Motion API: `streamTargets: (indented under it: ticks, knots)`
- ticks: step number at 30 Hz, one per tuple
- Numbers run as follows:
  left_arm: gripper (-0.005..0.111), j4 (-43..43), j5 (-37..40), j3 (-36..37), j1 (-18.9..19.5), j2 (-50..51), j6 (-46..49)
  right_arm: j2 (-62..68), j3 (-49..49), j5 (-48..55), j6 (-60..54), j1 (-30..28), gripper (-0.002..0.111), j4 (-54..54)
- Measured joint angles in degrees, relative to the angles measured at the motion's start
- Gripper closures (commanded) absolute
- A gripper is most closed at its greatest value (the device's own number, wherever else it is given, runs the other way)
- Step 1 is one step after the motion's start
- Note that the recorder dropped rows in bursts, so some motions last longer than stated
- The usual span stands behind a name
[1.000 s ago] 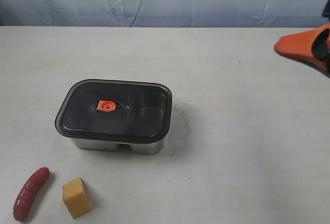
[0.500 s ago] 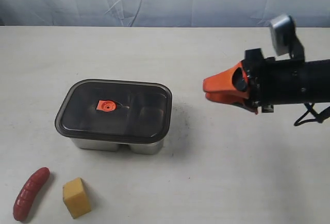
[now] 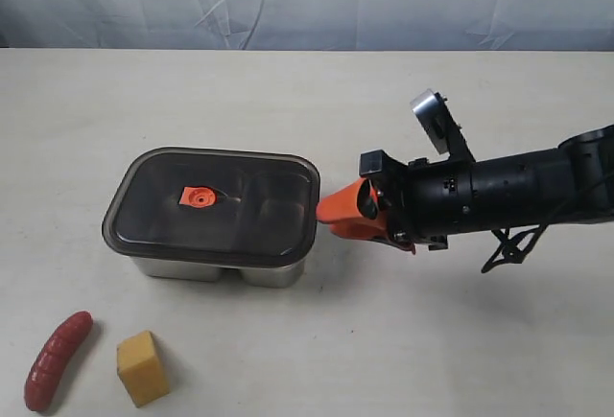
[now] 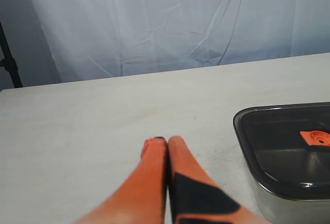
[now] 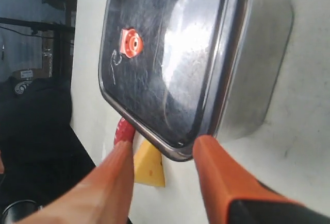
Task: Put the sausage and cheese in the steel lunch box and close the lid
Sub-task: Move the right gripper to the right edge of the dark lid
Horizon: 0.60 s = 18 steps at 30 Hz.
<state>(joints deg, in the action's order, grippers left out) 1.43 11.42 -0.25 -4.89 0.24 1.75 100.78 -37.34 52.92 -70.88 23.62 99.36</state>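
Note:
The steel lunch box (image 3: 219, 269) stands left of centre with the dark lid (image 3: 216, 204) shut on it, orange valve tab on top. The sausage (image 3: 58, 359) and the cheese (image 3: 142, 367) lie on the table in front of it, at the lower left. My right gripper (image 3: 327, 212) is open at the lid's right edge. In the right wrist view a corner of the lid (image 5: 170, 64) lies between the right gripper's (image 5: 162, 149) spread fingers, with the sausage (image 5: 122, 130) and cheese (image 5: 149, 165) beyond. My left gripper (image 4: 166, 142) is shut on nothing, over bare table beside the lunch box (image 4: 281, 208).
The right arm (image 3: 499, 192) stretches in from the right edge, low over the table. A pale cloth backdrop (image 3: 307, 0) hangs behind the table's far edge. The left arm does not show in the exterior view.
My right arm has swept in from the far right to the lid's right edge, and its jaws have opened. The box, sausage and cheese have not moved.

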Motion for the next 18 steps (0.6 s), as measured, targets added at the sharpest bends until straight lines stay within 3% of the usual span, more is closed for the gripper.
streamTargets:
  ticks: [18]
  knots:
    - [0.107, 0.0, 0.0, 0.0, 0.0, 0.0, 0.0, 4.9, -1.5, -0.3, -0.4, 0.6, 0.068, 0.3]
